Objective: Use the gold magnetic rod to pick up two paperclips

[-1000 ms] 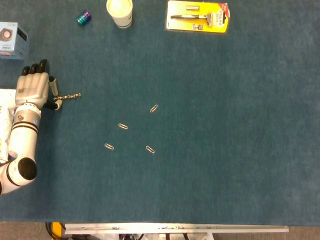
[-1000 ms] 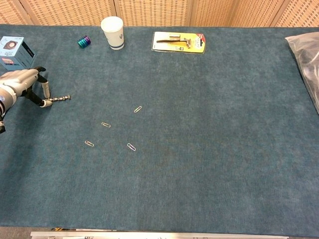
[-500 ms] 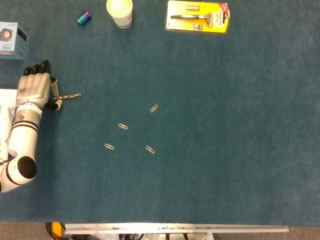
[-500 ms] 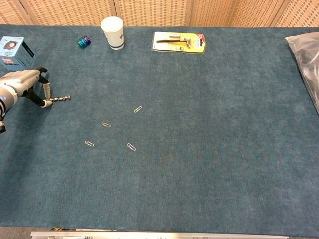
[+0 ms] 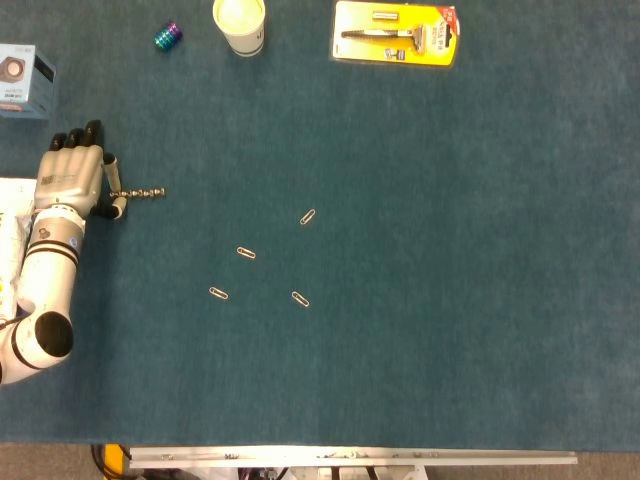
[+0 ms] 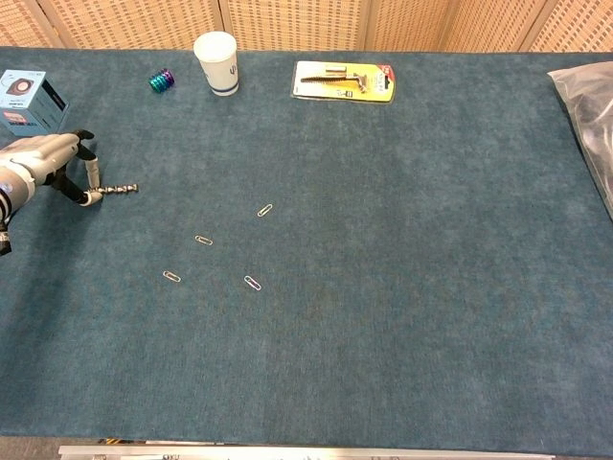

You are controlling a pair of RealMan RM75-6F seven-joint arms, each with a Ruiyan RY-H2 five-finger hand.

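The gold magnetic rod (image 5: pixel 142 192) (image 6: pixel 119 190) is a thin beaded stick lying level at the table's left side, its free tip pointing right. My left hand (image 5: pixel 72 178) (image 6: pixel 46 163) pinches the rod's left end between thumb and fingers. I cannot tell whether the rod touches the cloth. Several paperclips lie loose on the blue cloth to the right of the rod and nearer the table's front: one (image 5: pixel 308 216) (image 6: pixel 264 210), a second (image 5: pixel 246 252) (image 6: pixel 204 240), a third (image 5: pixel 218 293) (image 6: pixel 171 276), and another (image 5: pixel 300 299) (image 6: pixel 253 283). The rod tip is well short of them. My right hand is in neither view.
At the back stand a white paper cup (image 5: pixel 239 24), a small purple-green object (image 5: pixel 167 36) and a yellow carded tool pack (image 5: pixel 396 32). A blue box (image 5: pixel 24 80) sits behind my left hand. A clear plastic bag (image 6: pixel 586 101) lies at the right edge.
My left hand has shifted slightly away and to the right, carrying the rod a little rightward with it. The paperclips have not moved.
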